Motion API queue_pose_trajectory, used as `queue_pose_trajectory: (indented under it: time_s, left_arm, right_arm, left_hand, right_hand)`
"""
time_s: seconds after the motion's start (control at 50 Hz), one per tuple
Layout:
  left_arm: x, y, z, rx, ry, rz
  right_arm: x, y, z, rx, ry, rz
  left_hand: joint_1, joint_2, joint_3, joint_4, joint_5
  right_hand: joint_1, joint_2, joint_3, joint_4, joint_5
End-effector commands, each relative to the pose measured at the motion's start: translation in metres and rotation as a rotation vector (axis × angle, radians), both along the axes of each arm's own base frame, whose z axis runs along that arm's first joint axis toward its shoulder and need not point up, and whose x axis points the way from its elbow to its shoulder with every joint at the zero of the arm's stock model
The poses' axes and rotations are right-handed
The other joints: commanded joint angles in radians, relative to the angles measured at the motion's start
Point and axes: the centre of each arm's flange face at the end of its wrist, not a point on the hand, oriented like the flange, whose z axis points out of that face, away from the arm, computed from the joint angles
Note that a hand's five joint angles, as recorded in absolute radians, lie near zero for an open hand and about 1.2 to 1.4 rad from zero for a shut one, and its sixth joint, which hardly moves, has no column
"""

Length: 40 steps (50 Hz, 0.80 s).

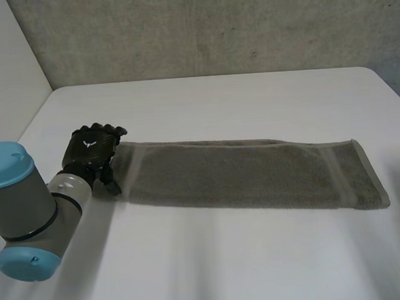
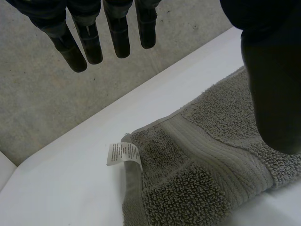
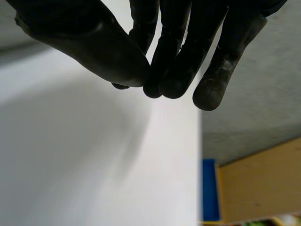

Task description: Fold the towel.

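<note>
The grey-green terry towel (image 1: 249, 175) lies flat as a long strip across the white table (image 1: 227, 264). The left hand (image 1: 91, 151) is at the towel's left end, fingers straight and released above the corner with the white care label (image 2: 123, 154); the thumb appears to touch the pile. The right hand (image 3: 164, 56) is over bare table, fingertips clenched against the thumb, grasping nothing

Left arm (image 1: 27, 208): grey joint, light-blue caps, reaching forward from the near left.
Left hand (image 1: 91, 151): fingers (image 2: 120, 37) straight, thumb (image 2: 275, 94) set well apart from them.
Right hand (image 3: 94, 42): fingers curled in, tips meeting the thumb, empty.
</note>
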Motion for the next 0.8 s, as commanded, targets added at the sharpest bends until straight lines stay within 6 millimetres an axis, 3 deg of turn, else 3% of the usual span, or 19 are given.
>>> queue_pose_trajectory:
  time_s: [0.02, 0.08, 0.1, 0.12, 0.14, 0.16, 0.24, 0.34, 0.46, 0.56, 0.8]
  left_arm:
    - [0.000, 0.001, 0.002, -0.002, 0.001, -0.001]
    - [0.001, 0.002, 0.002, -0.004, 0.001, 0.001]
    - [0.001, 0.002, 0.002, -0.004, 0.001, 0.001]
    - [0.001, 0.002, 0.002, -0.004, 0.001, 0.001]
    - [0.001, 0.002, 0.002, -0.001, 0.000, 0.001]
    - [0.001, 0.003, 0.002, -0.001, 0.000, 0.001]
    - [0.001, 0.003, 0.002, -0.001, 0.000, -0.002]
    - [0.000, 0.003, 0.002, -0.002, 0.001, -0.002]
    - [0.000, 0.004, 0.002, -0.001, 0.000, -0.004]
    - [0.000, 0.004, 0.001, 0.001, 0.000, -0.004]
    - [0.000, 0.004, 0.000, 0.001, 0.000, -0.005]
  right_arm:
    - [-0.018, -0.011, 0.016, -0.039, 0.048, -0.032]
    - [-0.009, -0.005, 0.013, -0.017, 0.025, 0.001]
    - [0.004, 0.001, 0.013, -0.013, -0.005, 0.056]
    - [0.004, 0.001, 0.013, -0.013, -0.006, 0.057]
    - [0.017, 0.008, 0.014, -0.016, -0.051, 0.121]
    - [0.026, 0.014, 0.015, -0.012, -0.108, 0.182]
    - [0.039, 0.024, 0.012, 0.025, -0.257, 0.278]
    - [0.045, 0.033, 0.004, 0.075, -0.312, 0.305]
    - [0.045, 0.035, -0.004, 0.096, -0.306, 0.304]
    - [0.044, 0.034, -0.024, 0.152, -0.268, 0.308]
    - [0.044, 0.032, -0.027, 0.154, -0.247, 0.316]
  left_hand:
    - [-0.066, -0.061, -0.052, -0.061, -0.208]
    - [-0.066, -0.061, -0.052, -0.061, -0.208]
    - [-0.066, -0.061, -0.052, -0.061, -0.208]
    - [-0.066, -0.061, -0.052, -0.061, -0.208]
    - [-0.066, -0.061, -0.052, -0.061, -0.208]
    - [-0.066, -0.061, -0.052, -0.061, -0.208]
    - [-0.066, -0.061, -0.052, -0.061, -0.208]
    - [-0.066, -0.061, -0.052, -0.061, -0.208]
    - [-0.066, -0.061, -0.052, -0.061, -0.208]
    - [-0.066, -0.061, -0.052, -0.061, -0.208]
    - [-0.069, -0.064, -0.055, -0.064, -0.211]
  right_hand:
    - [0.035, 0.074, 0.055, 0.054, 0.049]
    - [0.035, 0.074, 0.055, 0.054, 0.049]
    - [-0.240, -0.202, -0.220, -0.221, -0.226]
    - [-0.243, -0.204, -0.223, -0.224, -0.229]
    - [-0.595, -0.556, -0.575, -0.576, -0.581]
    - [-0.804, -0.766, -0.785, -0.786, -0.791]
    - [-0.824, -0.786, -0.804, -0.805, -0.811]
    - [-0.813, -0.774, -0.793, -0.794, -0.799]
    - [-0.798, -0.759, -0.778, -0.779, -0.784]
    - [-0.766, -0.727, -0.746, -0.747, -0.752]
    - [-0.751, -0.712, -0.731, -0.732, -0.737]
